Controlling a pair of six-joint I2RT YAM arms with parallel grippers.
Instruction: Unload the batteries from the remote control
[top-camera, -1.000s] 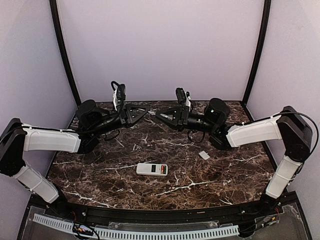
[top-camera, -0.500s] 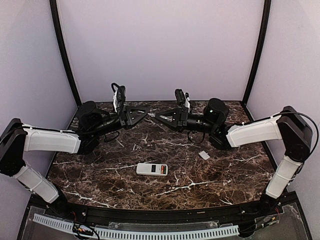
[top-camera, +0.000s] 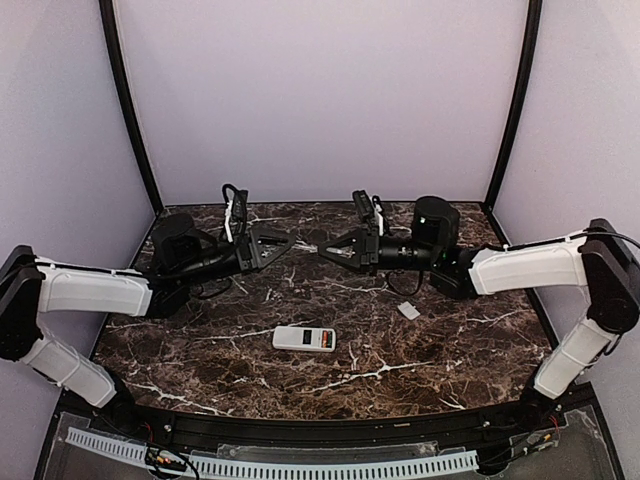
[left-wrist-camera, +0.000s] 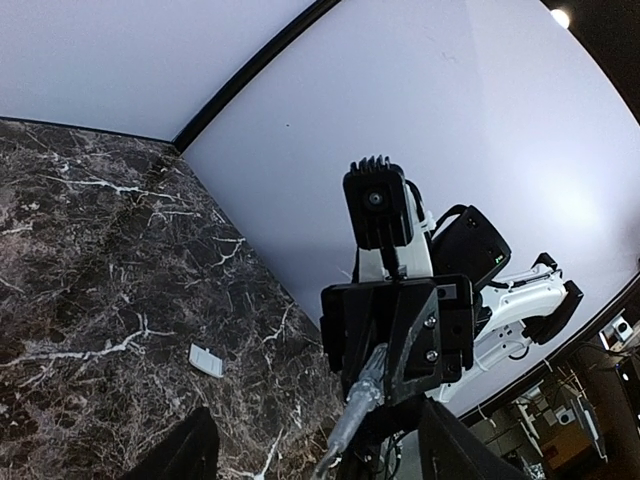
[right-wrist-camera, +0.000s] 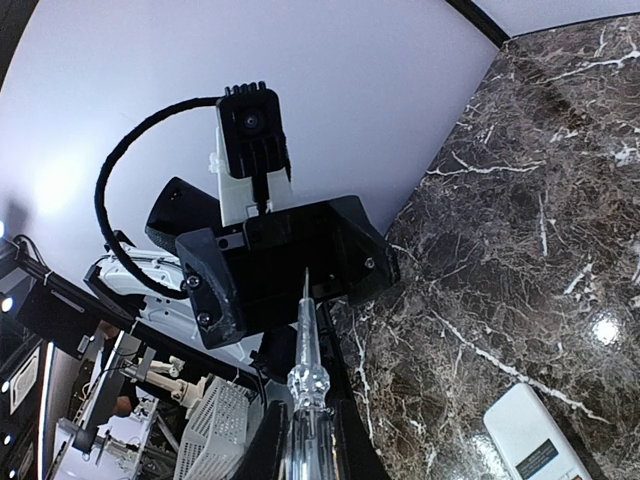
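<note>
The white remote control (top-camera: 305, 339) lies flat on the marble table's near middle, and its corner shows in the right wrist view (right-wrist-camera: 530, 440). The batteries (top-camera: 327, 341) show as a red and green patch at its right end. Both grippers hover above the back of the table, tip to tip. My right gripper (top-camera: 332, 250) (right-wrist-camera: 305, 425) is shut on a clear-handled screwdriver (right-wrist-camera: 305, 385) whose metal tip points at the left gripper. My left gripper (top-camera: 284, 243) (left-wrist-camera: 318, 420) stands open around the screwdriver (left-wrist-camera: 365, 395) without touching it.
A small white cover plate (top-camera: 408, 311) (left-wrist-camera: 205, 360) lies on the table right of the remote, under the right forearm. Lilac walls with black corner posts close in the back and sides. A black rail runs along the near edge.
My left gripper was shut on the screwdriver's tip and has opened, letting it go. Both grippers have sunk a little toward the table, and the right one keeps the screwdriver.
</note>
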